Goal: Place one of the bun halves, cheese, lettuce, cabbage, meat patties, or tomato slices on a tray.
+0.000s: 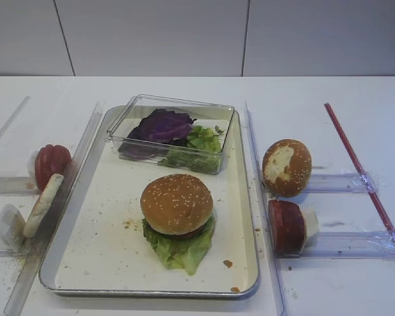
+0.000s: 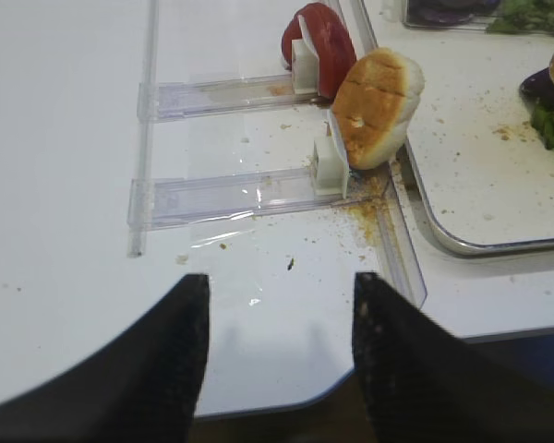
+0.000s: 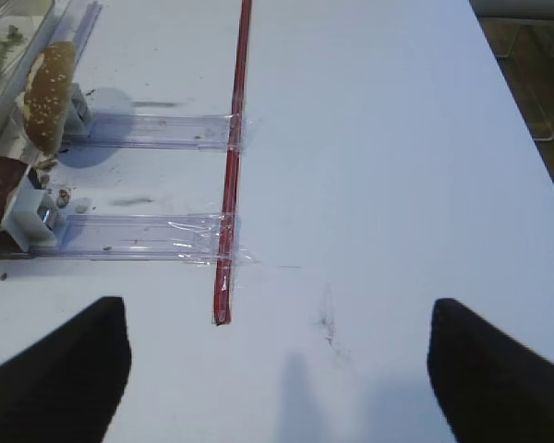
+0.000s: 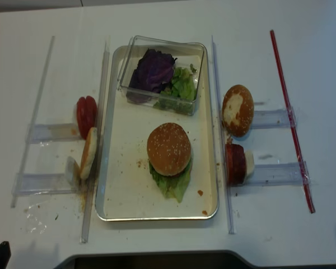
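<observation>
Sesame bun top (image 1: 176,203) sits on stacked lettuce (image 1: 180,246) near the middle of the tray (image 1: 85,263). Cabbage (image 1: 163,125) lies in the clear plastic box (image 1: 225,138) at the tray's far end. Right gripper (image 3: 277,369): fingers wide apart over bare table, holding nothing. Left gripper (image 2: 279,351): fingers apart, empty, away to the front left of the tray.

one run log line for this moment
stage: burger stacked on tray | top: sesame bun half | under: lettuce | left gripper: open, empty | right gripper: open, empty, over table
</observation>
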`<state>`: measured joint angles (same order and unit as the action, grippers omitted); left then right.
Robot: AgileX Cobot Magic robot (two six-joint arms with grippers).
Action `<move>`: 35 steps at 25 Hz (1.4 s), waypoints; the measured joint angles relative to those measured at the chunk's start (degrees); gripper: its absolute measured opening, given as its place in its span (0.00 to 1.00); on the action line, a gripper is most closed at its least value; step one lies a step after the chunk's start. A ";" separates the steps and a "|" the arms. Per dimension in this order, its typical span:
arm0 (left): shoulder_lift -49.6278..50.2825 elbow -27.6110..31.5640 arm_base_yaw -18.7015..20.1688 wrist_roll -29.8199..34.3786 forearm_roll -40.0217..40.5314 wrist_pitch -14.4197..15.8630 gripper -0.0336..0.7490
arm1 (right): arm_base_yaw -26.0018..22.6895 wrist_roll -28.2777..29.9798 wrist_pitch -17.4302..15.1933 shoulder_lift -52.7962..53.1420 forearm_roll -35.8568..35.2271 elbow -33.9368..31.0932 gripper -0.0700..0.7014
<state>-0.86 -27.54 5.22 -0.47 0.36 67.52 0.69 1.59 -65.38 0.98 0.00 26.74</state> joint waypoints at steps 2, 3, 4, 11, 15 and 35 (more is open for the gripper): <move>0.00 0.00 0.00 0.00 0.00 0.00 0.48 | -0.86 0.00 0.00 0.00 0.00 0.00 0.93; 0.00 0.00 0.00 0.00 0.00 0.00 0.48 | -0.97 0.00 0.00 0.00 0.00 0.00 0.92; 0.00 0.00 0.00 0.00 0.00 0.00 0.48 | -1.10 0.00 0.00 0.00 0.00 0.00 0.91; 0.00 0.00 0.00 0.00 0.00 0.00 0.48 | -1.20 0.00 0.00 0.00 0.00 0.00 0.83; 0.00 0.00 0.00 0.00 0.00 0.00 0.48 | -1.20 0.00 0.00 0.00 0.00 0.00 0.79; 0.00 0.00 0.00 0.00 0.00 0.00 0.48 | -1.20 0.00 0.00 0.00 0.00 0.00 0.63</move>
<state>-0.86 -27.54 5.22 -0.47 0.36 67.52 -0.51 1.59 -65.38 0.98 0.00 26.74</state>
